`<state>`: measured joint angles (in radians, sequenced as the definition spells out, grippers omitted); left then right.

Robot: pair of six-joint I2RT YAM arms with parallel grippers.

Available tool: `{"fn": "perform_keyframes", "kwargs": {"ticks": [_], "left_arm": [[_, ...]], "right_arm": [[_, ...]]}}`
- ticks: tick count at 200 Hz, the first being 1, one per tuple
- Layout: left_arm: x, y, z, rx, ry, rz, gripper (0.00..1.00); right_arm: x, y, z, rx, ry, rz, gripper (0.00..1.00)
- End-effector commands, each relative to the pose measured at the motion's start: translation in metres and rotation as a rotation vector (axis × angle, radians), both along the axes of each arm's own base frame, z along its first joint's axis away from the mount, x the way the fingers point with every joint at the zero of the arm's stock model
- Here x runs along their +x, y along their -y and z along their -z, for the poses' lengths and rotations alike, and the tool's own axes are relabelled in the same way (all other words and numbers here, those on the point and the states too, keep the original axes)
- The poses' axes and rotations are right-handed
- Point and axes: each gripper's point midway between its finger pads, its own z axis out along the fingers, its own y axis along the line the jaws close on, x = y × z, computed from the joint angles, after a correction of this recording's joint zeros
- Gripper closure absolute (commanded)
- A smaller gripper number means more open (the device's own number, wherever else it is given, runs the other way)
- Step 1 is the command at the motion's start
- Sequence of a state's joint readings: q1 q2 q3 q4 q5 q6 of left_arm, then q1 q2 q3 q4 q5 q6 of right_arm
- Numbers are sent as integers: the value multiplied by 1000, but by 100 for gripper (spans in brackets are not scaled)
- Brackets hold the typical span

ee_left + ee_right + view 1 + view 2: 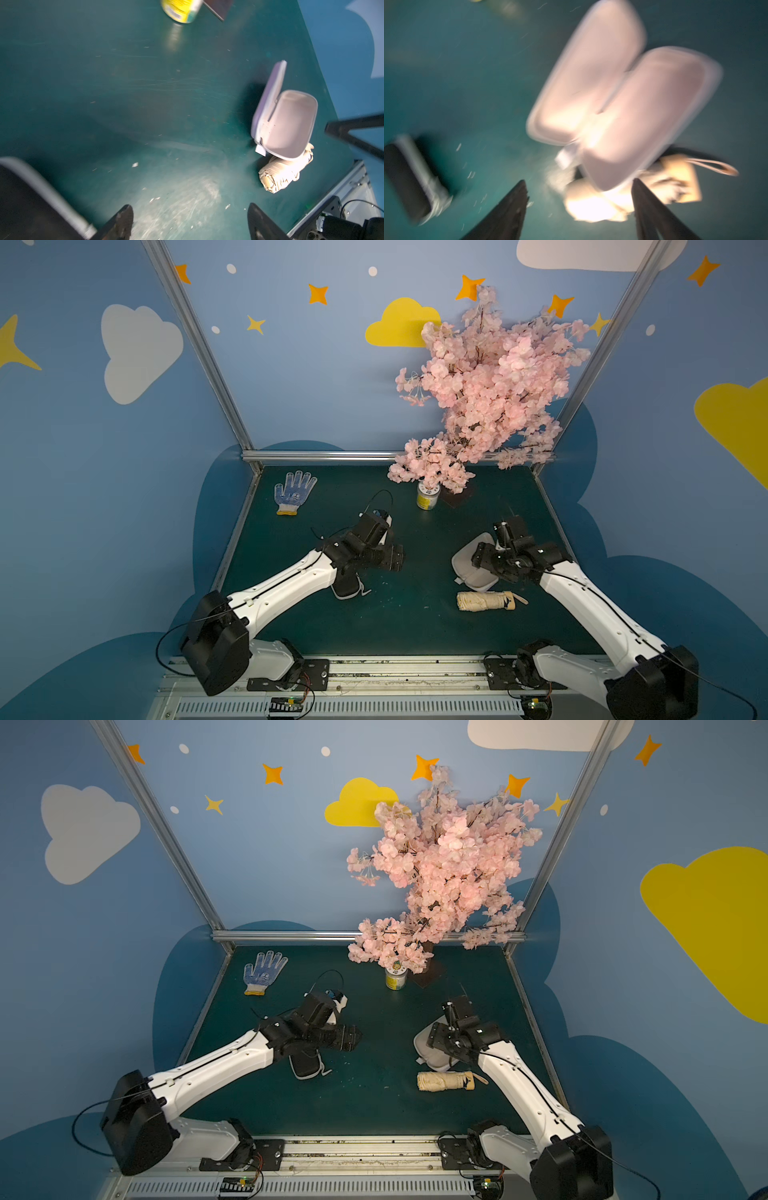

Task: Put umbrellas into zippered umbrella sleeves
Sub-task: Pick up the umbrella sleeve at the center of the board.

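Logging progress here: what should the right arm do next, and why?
Probably lower the right gripper onto the cream umbrella: its jaws are open and empty, the lavender case lies open and empty, the umbrella outside beside it.

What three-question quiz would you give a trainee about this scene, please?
1. True or false: the lavender sleeve lies open with its lining showing.
2. Where is the cream umbrella? A: zipped inside that sleeve. B: lying on the table beside it. C: lifted in the air.
3. Which holds something, the left gripper or the right gripper?
Key: 1 true; 2 B; 3 neither, both are open and empty.
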<state>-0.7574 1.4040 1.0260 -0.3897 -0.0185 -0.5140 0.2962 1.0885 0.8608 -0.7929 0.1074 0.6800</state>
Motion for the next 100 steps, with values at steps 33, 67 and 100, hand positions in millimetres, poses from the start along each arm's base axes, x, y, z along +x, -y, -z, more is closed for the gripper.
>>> {"fn": "perform_keyframes", "kwargs": {"ticks": [33,67,100], "left_arm": [[6,41,-8,-46,67,71,14],[5,38,-3,-28,63,66,15],[5,33,-4,-19,64,53,14]], "right_arm": [[18,41,25,173,-2,202,23],[28,23,50,301,-66,194,38],[23,15,74,331,-166,125,46]]}}
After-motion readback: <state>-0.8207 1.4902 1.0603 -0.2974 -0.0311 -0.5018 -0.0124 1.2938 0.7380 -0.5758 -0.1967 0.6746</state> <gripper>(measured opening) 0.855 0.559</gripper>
